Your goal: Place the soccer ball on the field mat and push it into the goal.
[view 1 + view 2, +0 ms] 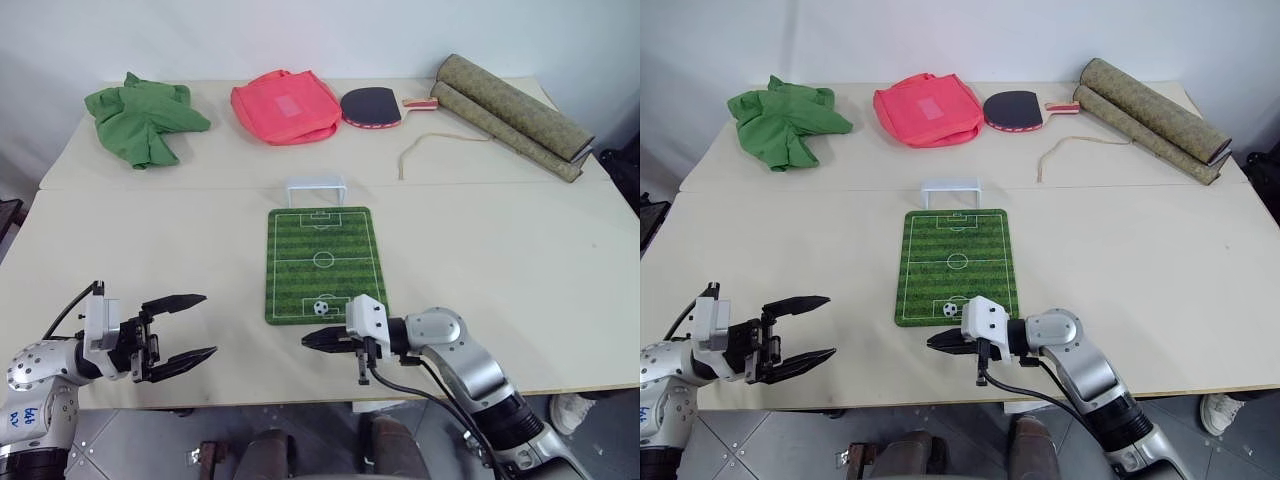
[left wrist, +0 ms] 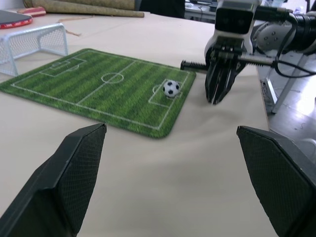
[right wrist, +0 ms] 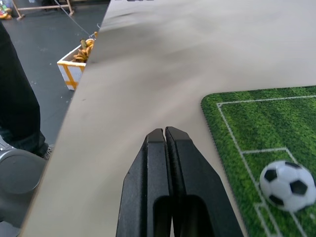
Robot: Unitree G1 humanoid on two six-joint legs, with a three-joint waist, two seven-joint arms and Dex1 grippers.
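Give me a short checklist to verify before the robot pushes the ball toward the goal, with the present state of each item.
1. Soccer ball lies on the field mat: ok.
2. Right gripper shut, empty, ready to push: ok.
3. Right gripper behind the ball on the mat's near side: not ok, it sits off the mat's near edge.
4. Goal stands upright at the mat's far end: ok.
5. Path along the mat from ball to goal is free: ok.
6. Left gripper open and away from the mat: ok.
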